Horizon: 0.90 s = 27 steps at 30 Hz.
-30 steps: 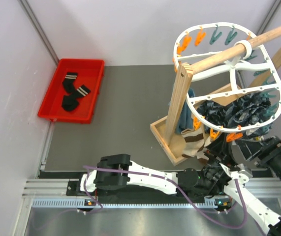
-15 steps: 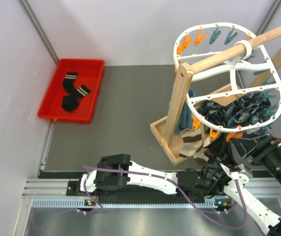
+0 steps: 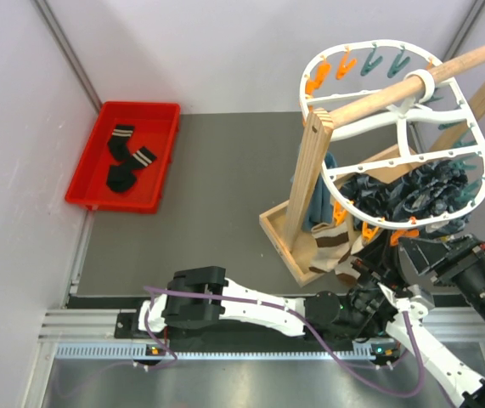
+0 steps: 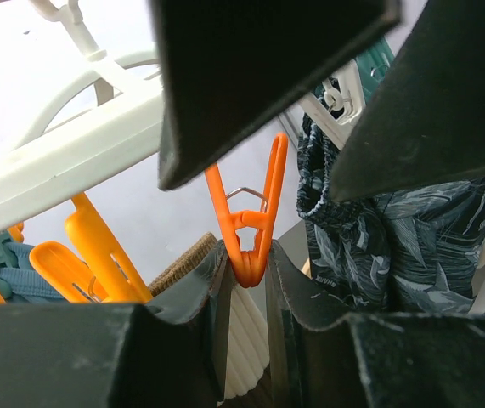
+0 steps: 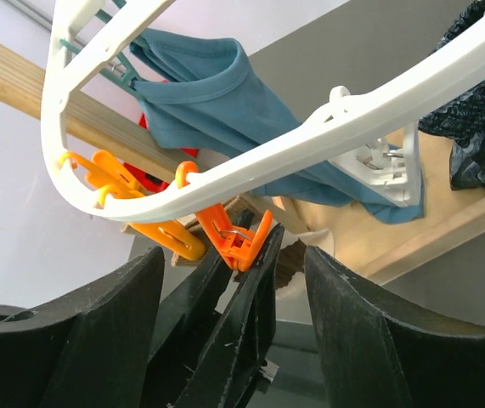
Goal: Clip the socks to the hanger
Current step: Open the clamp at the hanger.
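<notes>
With only the right arm having edged slightly, the left pincer [image 4: 247, 293] still pinches the tip of the orange peg [image 4: 249, 265] under the hanger [image 5: 327, 127], the right pincer [image 5: 234, 263] spread wide, so clipping seems undone.

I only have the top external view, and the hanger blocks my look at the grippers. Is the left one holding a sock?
Observer: No, going by the left wrist view. The left gripper has its fingers close together on the shut tip of an orange peg, with ribbed cream sock fabric behind.
Operator: And what is the right one doing?
Observer: In the right wrist view, the right gripper is open, with one finger on either side of that same peg.
</notes>
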### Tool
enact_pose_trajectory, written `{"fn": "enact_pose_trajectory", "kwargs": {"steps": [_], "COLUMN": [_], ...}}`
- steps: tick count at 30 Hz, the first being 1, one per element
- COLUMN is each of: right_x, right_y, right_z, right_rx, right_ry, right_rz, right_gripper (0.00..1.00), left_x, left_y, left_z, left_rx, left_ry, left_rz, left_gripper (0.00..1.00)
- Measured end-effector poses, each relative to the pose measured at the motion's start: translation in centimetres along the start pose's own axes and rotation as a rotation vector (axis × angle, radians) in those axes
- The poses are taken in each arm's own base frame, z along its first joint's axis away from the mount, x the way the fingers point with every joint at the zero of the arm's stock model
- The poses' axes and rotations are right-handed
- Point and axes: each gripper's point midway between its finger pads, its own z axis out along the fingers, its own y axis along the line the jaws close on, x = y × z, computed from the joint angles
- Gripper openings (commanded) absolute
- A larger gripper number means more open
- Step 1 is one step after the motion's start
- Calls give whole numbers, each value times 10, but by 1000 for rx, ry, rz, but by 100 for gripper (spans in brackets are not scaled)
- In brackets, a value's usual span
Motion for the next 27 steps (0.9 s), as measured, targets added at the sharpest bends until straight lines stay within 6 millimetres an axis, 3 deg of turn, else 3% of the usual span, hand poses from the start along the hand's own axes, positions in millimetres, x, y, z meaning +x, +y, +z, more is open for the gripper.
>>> {"fn": "enact_pose_trajectory", "kwargs": {"steps": [12,24,27], "right_x": [-15,-13,-12], "right_y": [9,9,8], "right_z": [5,15,15], "right_rx": [-16,15,19], "right_ry": [-65,-40,-37], "right_rz": [75,89,82], "right_gripper": [59,47,48], "left_x": [0,2,3], "left_y": [2,6,7], "left_z": [0,-1,-1], "left_rx": [-3,-17,-19], "left_ry": [-2,15,16], "left_rz": [25,61,63], "left_gripper": [0,0,0]}}
